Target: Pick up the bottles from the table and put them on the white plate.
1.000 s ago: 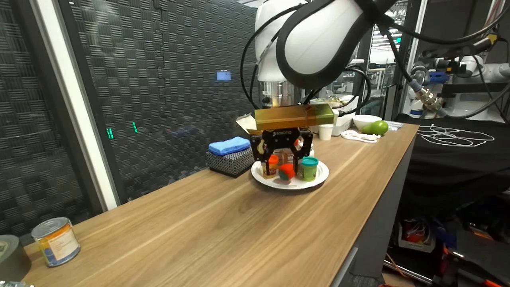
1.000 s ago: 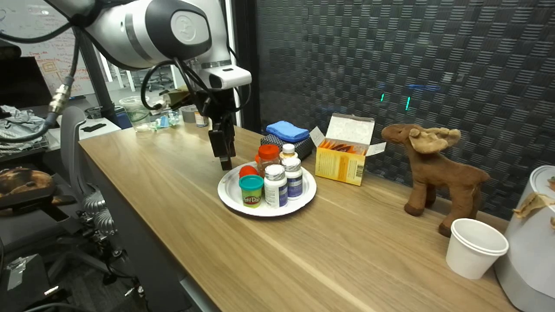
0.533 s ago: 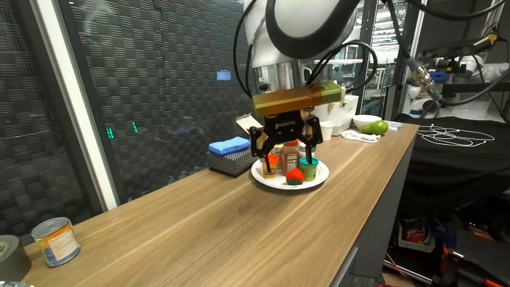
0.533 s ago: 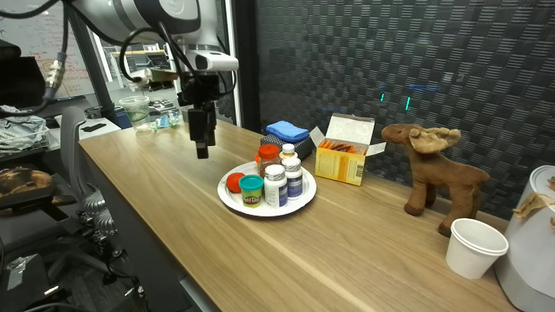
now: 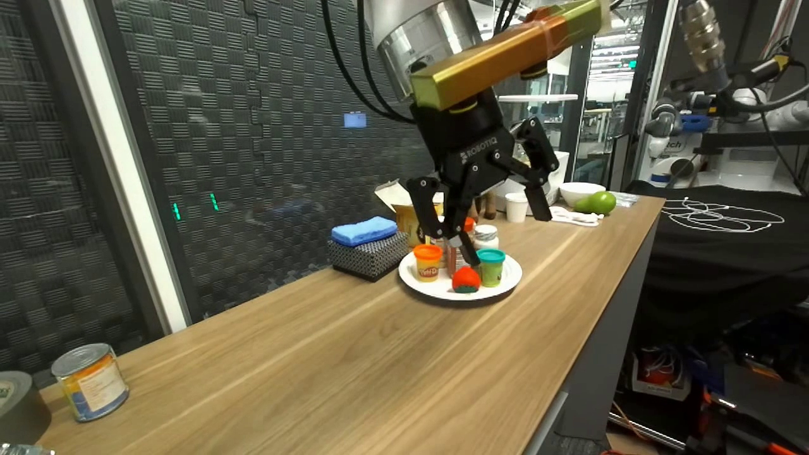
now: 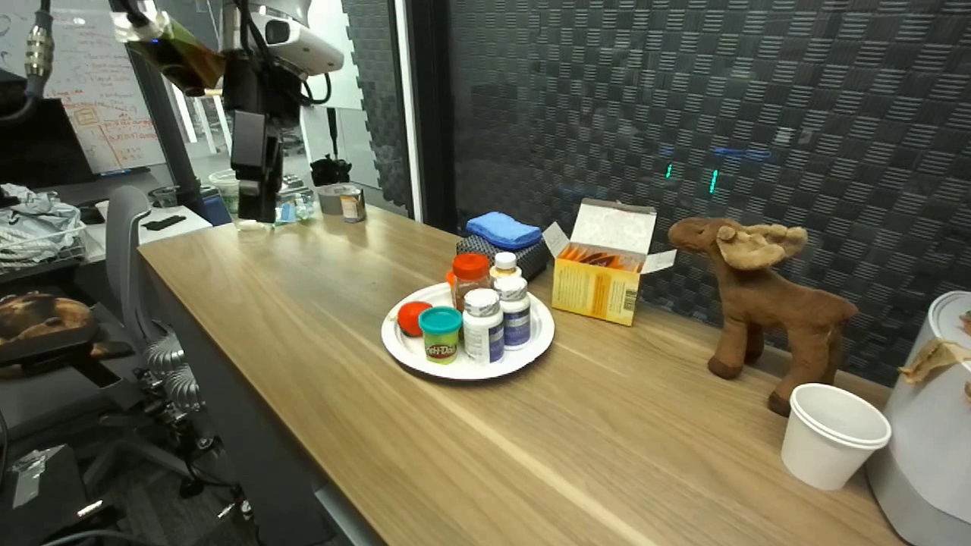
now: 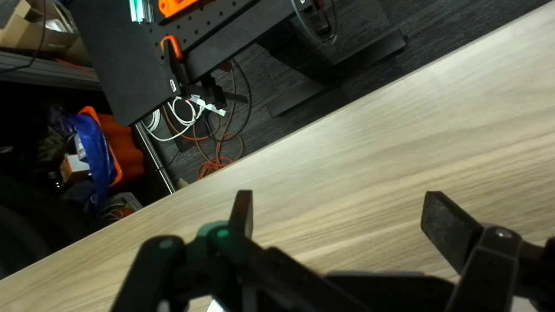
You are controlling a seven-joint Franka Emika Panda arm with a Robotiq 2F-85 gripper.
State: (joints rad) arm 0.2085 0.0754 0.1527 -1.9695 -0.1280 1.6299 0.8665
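Note:
A white plate [image 6: 406, 353] stands on the wooden table in both exterior views. On it stand two white bottles [image 6: 482, 334] with purple labels, a red-capped bottle [image 6: 470, 279] and a small white-capped bottle [image 6: 504, 267]. A teal-lidded Play-Doh tub [image 6: 440, 334], an orange-lidded tub [image 5: 428, 264] and a red ball-like thing with a green base [image 5: 466, 279] are on it too. My gripper [image 5: 504, 232] is open, empty and tilted in the air, apart from the plate. In the wrist view the open fingers [image 7: 338, 216] have bare tabletop between them.
A yellow open box [image 6: 595, 284], a brown plush moose [image 6: 766, 303] and white cups [image 6: 831, 436] stand along the wall side. A blue cloth [image 5: 364, 231] lies on a dark patterned box [image 5: 370, 256]. A can [image 5: 90, 382] stands at the table's far end.
My gripper has risen from the plate, moved away from it and tilted, with its fingers wider apart. The red thing has shifted and turned on the plate.

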